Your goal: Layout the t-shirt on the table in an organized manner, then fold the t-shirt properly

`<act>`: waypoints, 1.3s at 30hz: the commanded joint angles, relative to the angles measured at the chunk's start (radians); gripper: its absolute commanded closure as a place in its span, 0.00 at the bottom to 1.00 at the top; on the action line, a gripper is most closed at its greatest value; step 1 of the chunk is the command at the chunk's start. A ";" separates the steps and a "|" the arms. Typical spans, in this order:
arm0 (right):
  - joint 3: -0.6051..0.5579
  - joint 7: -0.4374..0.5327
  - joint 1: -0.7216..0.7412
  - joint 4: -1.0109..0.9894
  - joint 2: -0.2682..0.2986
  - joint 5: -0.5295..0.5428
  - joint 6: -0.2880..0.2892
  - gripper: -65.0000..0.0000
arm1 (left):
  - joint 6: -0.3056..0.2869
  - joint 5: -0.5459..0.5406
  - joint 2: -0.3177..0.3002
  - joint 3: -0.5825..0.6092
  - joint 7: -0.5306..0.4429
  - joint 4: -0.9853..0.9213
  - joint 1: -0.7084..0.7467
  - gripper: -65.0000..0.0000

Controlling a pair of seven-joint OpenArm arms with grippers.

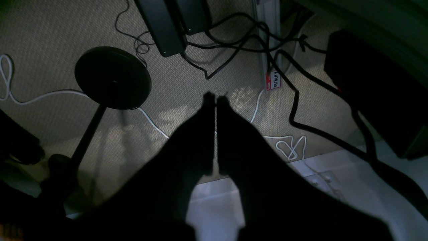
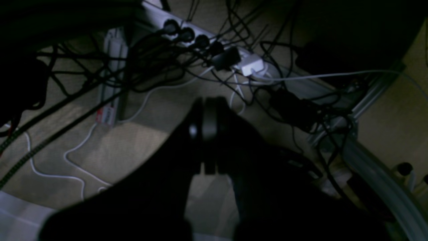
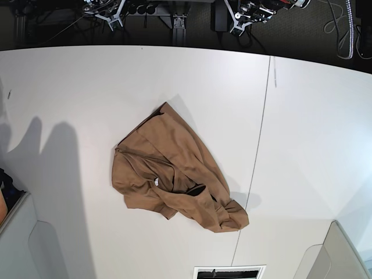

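Observation:
The tan t-shirt (image 3: 174, 174) lies crumpled in a heap near the middle of the white table (image 3: 302, 116), with a small white label (image 3: 156, 182) showing at its neck. Neither wrist view shows the shirt. Seen from the left wrist, my left gripper (image 1: 215, 98) is shut and empty, hanging over carpeted floor beyond the table edge. My right gripper (image 2: 207, 100) is likewise shut on nothing, above a tangle of cables on the floor. Both sit far from the shirt.
A thin dark seam (image 3: 258, 151) runs down the table right of the shirt. A vent slot (image 3: 229, 272) sits at the near edge. On the floor are a black round stand base (image 1: 113, 77), a power strip (image 2: 187, 33) and loose cables.

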 commanded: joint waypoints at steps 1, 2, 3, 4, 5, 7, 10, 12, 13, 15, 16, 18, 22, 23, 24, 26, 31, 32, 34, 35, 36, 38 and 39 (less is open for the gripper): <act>0.003 0.005 -0.003 0.006 0.008 0.003 -0.008 1.00 | -0.003 0.000 -0.003 0.001 0.001 0.003 -0.002 0.98; 0.003 0.005 -0.003 0.006 0.008 0.003 -0.008 1.00 | -0.003 0.000 -0.003 0.001 0.001 0.003 -0.002 0.98; 0.003 0.005 -0.003 0.006 0.008 0.003 -0.007 1.00 | -0.003 0.000 -0.003 0.001 0.001 0.003 -0.002 0.98; 0.003 0.005 -0.003 0.006 0.008 0.003 -0.007 1.00 | -0.003 0.000 -0.003 0.001 0.001 0.003 -0.002 0.98; 0.003 0.005 -0.003 0.006 0.008 0.003 -0.007 1.00 | -0.003 0.000 -0.003 0.001 0.001 0.003 -0.002 0.98; 0.003 0.005 -0.003 0.006 0.008 0.003 -0.007 1.00 | -0.003 0.000 -0.003 0.001 0.001 0.003 -0.002 0.98; 0.003 0.005 -0.003 0.006 0.008 0.003 -0.007 1.00 | -0.003 0.000 -0.003 0.001 0.001 0.003 -0.001 0.98; 0.003 0.005 -0.003 0.006 0.008 0.003 -0.007 1.00 | -0.003 0.000 -0.003 0.001 0.001 0.003 -0.001 0.98; 0.003 0.005 -0.003 0.006 0.008 0.003 -0.008 1.00 | -0.003 0.000 -0.003 0.001 0.001 0.003 -0.001 0.98; 0.003 0.005 -0.003 0.006 0.008 0.003 -0.007 1.00 | -0.003 0.000 -0.003 0.001 0.001 0.003 -0.001 0.98; 0.003 0.005 -0.003 0.006 0.008 0.003 -0.007 1.00 | -0.003 0.001 -0.003 0.001 0.001 0.003 -0.001 0.98; 0.003 0.005 -0.003 0.006 0.008 0.003 -0.007 1.00 | -0.003 0.001 -0.003 0.001 0.002 0.003 0.002 0.98; 0.003 0.005 -0.006 0.006 0.008 0.003 -0.007 1.00 | -0.003 0.002 -0.003 0.001 0.001 0.003 0.021 0.98; 0.003 0.005 -0.009 0.006 0.009 0.003 -0.008 1.00 | -0.003 0.004 -0.003 0.001 0.001 0.004 0.027 0.98; 0.003 0.005 -0.014 0.006 0.011 0.003 -0.007 1.00 | -0.003 0.009 -0.003 0.001 0.001 0.008 0.034 0.98; 0.003 0.005 -0.021 0.008 0.013 0.003 -0.007 1.00 | -0.003 0.038 -0.003 0.001 0.001 0.028 0.057 0.98; 0.003 0.006 -0.067 0.053 0.014 0.000 -0.008 1.00 | -0.003 0.040 -0.039 -0.001 0.001 0.156 0.142 0.97; 0.003 0.006 -0.082 0.076 0.016 0.000 -0.008 1.00 | -0.003 0.031 -0.048 -0.001 0.002 0.192 0.163 0.97; 0.003 0.006 -0.117 0.132 0.022 0.000 -0.008 1.00 | -0.003 0.017 -0.072 -0.001 0.002 0.266 0.205 0.94; 0.003 0.006 -0.137 0.164 0.028 0.000 -0.008 1.00 | -0.003 0.004 -0.084 -0.002 0.002 0.303 0.227 0.93; 0.003 0.006 -0.156 0.197 0.035 0.000 -0.008 1.00 | -0.003 -0.006 -0.093 -0.007 0.002 0.340 0.248 0.92; 0.003 0.006 -0.195 0.269 0.053 0.000 -0.008 1.00 | -0.003 -0.008 -0.109 -0.036 0.003 0.413 0.293 0.92; 0.003 0.005 -0.217 0.306 0.063 0.000 -0.008 1.00 | -0.003 -0.007 -0.113 -0.058 0.009 0.449 0.315 0.92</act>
